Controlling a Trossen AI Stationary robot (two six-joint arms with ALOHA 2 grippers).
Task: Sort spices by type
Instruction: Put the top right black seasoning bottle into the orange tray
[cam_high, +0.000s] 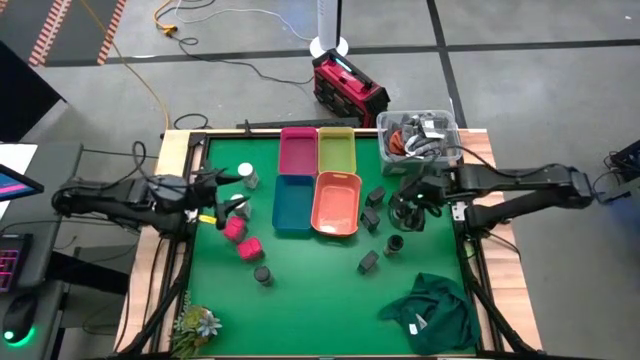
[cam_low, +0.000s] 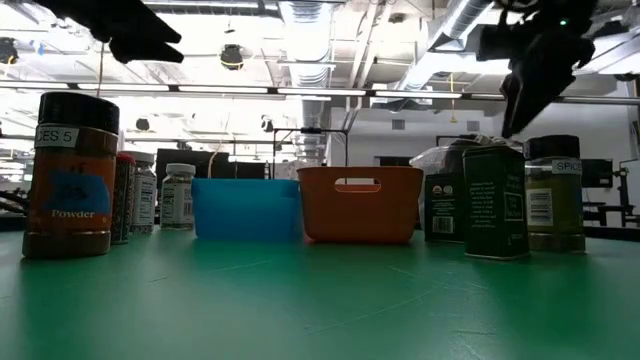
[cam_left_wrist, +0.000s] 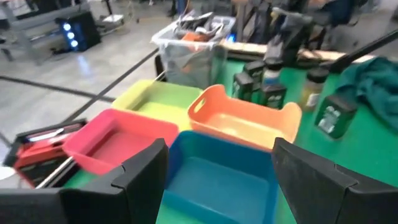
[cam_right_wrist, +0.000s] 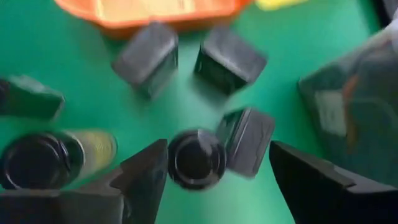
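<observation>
The spices stand upright on the green table in two groups. On the left are two white-capped jars, two pink-red blocks and a dark round jar. On the right are dark tins and dark round jars. My left gripper hangs open above the left group and faces the bins. My right gripper is open, points down, and hovers over a dark-capped round jar and a tin, clear of both.
Pink, yellow-green, blue and orange bins sit at the table's middle and far side. A clear box of cables stands at the far right. A green cloth lies near right, a small plant near left.
</observation>
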